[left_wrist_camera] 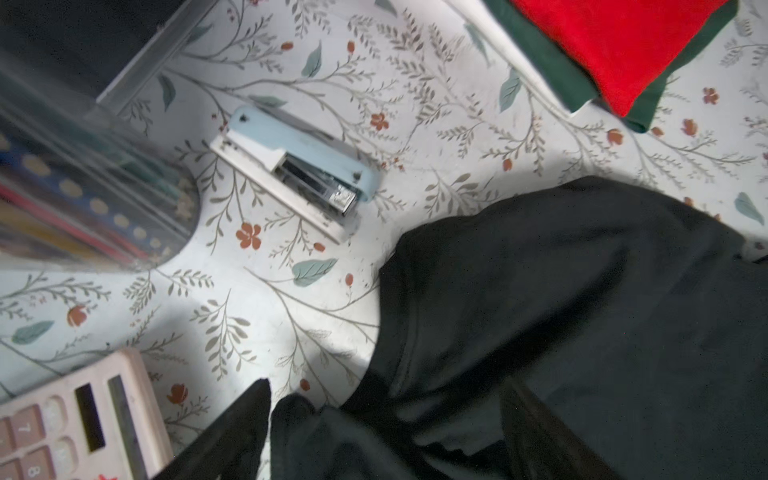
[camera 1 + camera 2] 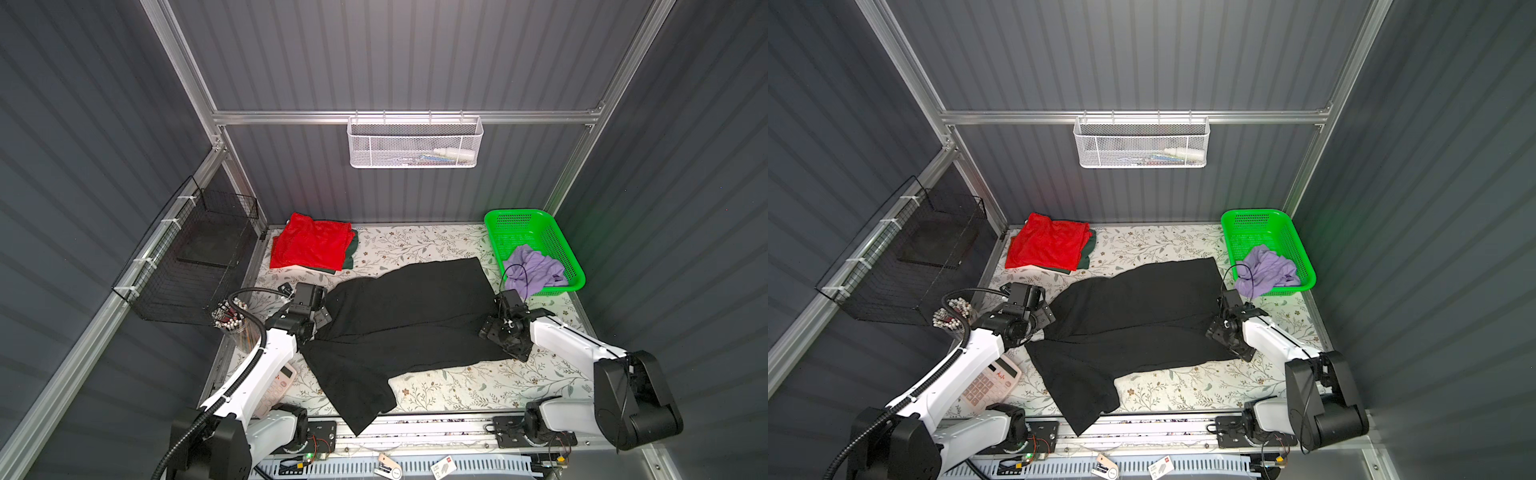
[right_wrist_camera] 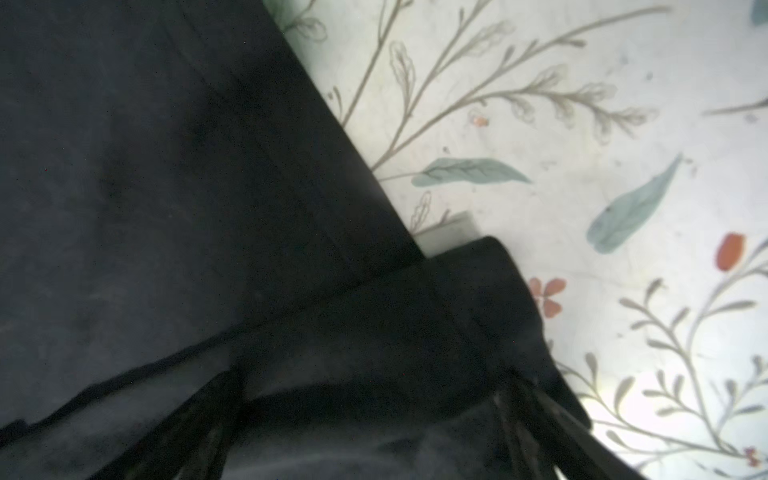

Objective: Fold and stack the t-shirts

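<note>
The black t-shirt (image 2: 407, 316) lies partly folded on the table (image 2: 457, 386), just beside the green basket (image 2: 536, 232), with one flap trailing away from it. It looks like limp, light cloth that will sag, so pinch a hem corner. The left hand (image 1: 386, 399) and right hand (image 3: 370, 386) are spread open at its ends, farthest from and nearest the basket, gripping nothing.
</note>
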Available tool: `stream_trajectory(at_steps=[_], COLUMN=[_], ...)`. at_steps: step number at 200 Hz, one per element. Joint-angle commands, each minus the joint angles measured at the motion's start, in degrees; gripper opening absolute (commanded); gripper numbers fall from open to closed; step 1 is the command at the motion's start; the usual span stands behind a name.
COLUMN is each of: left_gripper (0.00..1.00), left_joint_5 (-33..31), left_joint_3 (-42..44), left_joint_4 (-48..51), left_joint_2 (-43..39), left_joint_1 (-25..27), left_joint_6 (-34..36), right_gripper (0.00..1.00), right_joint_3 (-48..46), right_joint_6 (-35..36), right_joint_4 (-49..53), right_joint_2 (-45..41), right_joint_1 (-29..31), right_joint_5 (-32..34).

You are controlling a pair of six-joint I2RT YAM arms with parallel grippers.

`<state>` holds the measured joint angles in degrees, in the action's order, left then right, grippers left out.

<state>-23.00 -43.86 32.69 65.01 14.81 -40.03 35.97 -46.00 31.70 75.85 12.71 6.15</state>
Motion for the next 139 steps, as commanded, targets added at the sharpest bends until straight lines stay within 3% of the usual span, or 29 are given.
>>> stream_trajectory(at_steps=[1, 47, 100, 139], left_gripper=[0.9, 0.94, 0.98, 0.98], left_joint_5=[-0.1, 3.8, 9.7, 4.7], left_joint_3=[-2.2, -7.9, -13.4, -17.5], left_joint_4=[-1.7, -6.7, -11.0, -10.6], left_joint_2=[2.6, 13.6, 25.0, 31.7], left_joint_1=[-0.7, -0.9, -0.9, -1.0], left_joint_6=[3.1, 5.1, 9.5, 11.1], right_gripper=[0.99, 0.99, 0.99, 0.99], right_joint_3=[-1.2, -0.1, 8.1, 12.3], right_joint_6=[-2.5, -4.4, -3.3, -0.2], right_joint_4=[3.8, 8.8, 9.7, 6.6], right_joint_2=[-0.5, -4.8, -10.7, -9.8], right_joint_1=[-0.2, -0.4, -0.7, -0.9], right_joint_5=[-2.5, -0.2, 3.6, 3.7])
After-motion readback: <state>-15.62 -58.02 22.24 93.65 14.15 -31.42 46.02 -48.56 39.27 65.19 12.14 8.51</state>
